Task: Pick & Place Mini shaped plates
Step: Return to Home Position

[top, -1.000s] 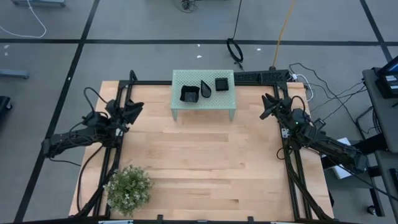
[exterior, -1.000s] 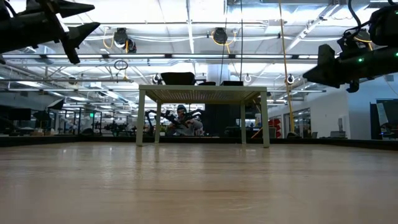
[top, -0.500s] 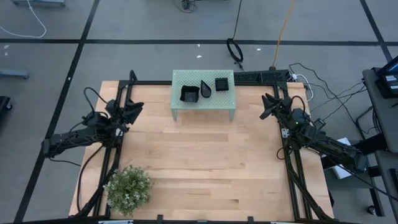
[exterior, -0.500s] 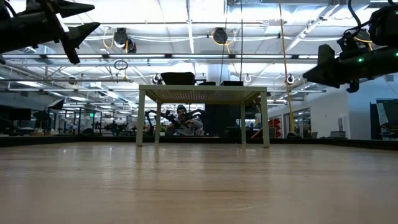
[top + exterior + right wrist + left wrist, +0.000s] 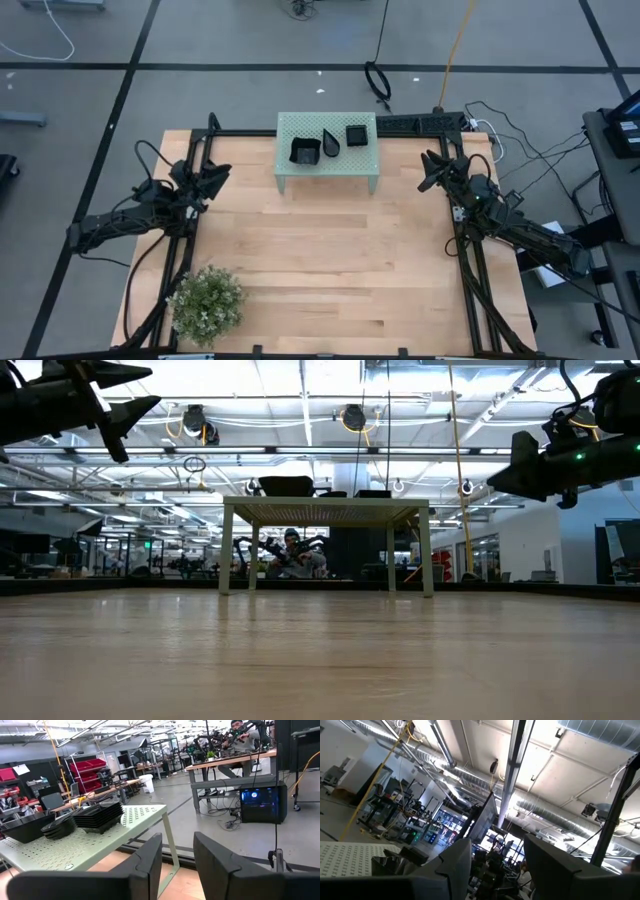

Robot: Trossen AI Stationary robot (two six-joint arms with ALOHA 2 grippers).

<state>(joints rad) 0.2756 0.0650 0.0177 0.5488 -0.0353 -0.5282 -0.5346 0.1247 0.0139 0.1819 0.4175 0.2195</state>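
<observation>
Three stacks of glossy black mini shaped plates rest on top of the mint-green perforated stand at the table's far middle: wavy-edged squares, teardrops and small squares. The right wrist view shows them too: wavy-edged squares, teardrops and small squares. My left gripper hovers open at the table's left edge, tipped upward, well left of the stand. My right gripper hovers open at the right edge, level, facing the stand. Neither has anything between its fingers.
A green bushy plant stands at the near left corner. Black frame rails run along the table's left, right and far edges. Bare wooden tabletop spreads between the arms. A person sits far behind the stand.
</observation>
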